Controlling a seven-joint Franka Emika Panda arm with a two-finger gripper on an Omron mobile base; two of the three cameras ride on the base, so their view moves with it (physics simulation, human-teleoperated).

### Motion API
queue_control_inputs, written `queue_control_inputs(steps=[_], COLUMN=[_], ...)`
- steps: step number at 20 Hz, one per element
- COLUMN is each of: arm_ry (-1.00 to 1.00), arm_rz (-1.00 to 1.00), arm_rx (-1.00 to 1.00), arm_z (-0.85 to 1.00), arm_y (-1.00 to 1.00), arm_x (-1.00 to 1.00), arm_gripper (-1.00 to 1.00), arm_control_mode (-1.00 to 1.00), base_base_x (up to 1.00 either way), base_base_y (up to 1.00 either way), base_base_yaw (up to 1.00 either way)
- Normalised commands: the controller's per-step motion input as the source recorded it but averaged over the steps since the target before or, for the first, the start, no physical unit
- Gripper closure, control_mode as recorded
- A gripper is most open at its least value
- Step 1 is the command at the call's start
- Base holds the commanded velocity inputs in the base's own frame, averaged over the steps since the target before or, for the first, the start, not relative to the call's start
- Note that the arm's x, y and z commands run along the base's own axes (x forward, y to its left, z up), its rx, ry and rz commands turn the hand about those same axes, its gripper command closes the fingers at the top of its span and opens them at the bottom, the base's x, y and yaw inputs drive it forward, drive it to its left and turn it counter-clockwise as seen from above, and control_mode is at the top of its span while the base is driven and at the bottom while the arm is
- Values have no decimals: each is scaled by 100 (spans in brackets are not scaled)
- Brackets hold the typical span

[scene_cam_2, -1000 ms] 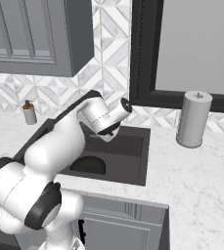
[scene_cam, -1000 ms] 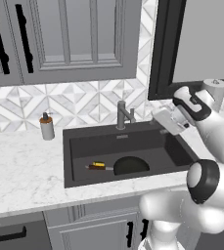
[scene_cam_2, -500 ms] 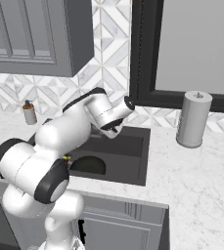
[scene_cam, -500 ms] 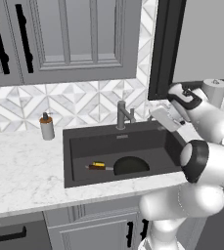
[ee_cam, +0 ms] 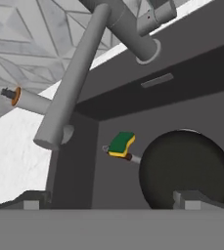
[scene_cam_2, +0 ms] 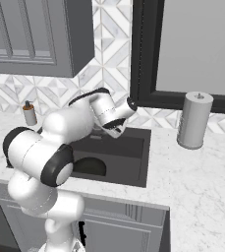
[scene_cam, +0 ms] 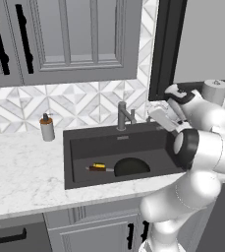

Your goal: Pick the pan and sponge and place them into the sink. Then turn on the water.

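The black pan (scene_cam: 131, 167) (ee_cam: 187, 166) lies in the dark sink (scene_cam: 84, 145) (scene_cam_2: 133, 157), its handle pointing left. The green and yellow sponge (ee_cam: 122, 144) (scene_cam: 98, 167) rests on that handle. Above the sink's right rear corner, just right of the grey faucet (scene_cam: 124, 116) (ee_cam: 77, 73), hangs my gripper (scene_cam: 156, 116) (scene_cam_2: 115, 130) (ee_cam: 108, 202). It is open with nothing between its fingertips (ee_cam: 30, 203) and faces the faucet without touching it. The water is out of view.
A soap dispenser (scene_cam: 47, 128) (scene_cam_2: 29, 113) stands on the marble counter left of the sink. A paper towel roll (scene_cam: 214, 91) (scene_cam_2: 194, 120) stands to the right. Grey cabinets hang above, and a dark-framed window sits to the right of the faucet.
The hand has shifted a little left toward the faucet while the elbow swung higher and toward the sink. The jaws stayed open. Pan and sponge have not moved.
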Motion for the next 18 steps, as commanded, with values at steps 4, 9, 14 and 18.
queue_control_inputs(steps=[4,9,14,18], arm_ry=[-8,-11,-10,-4], arm_rz=[-4,-5,-6,-6], arm_rx=[0,0,0,0], arm_z=[-7,0,0,-1], arm_y=[0,0,0,0], arm_x=[16,12,9,15], arm_gripper=[-100,-100,-100,-100], arm_control_mode=[-100,-100,-100,-100], base_base_x=[0,0,0,0], base_base_y=[0,0,0,0], base_base_yaw=[0,0,0,0])
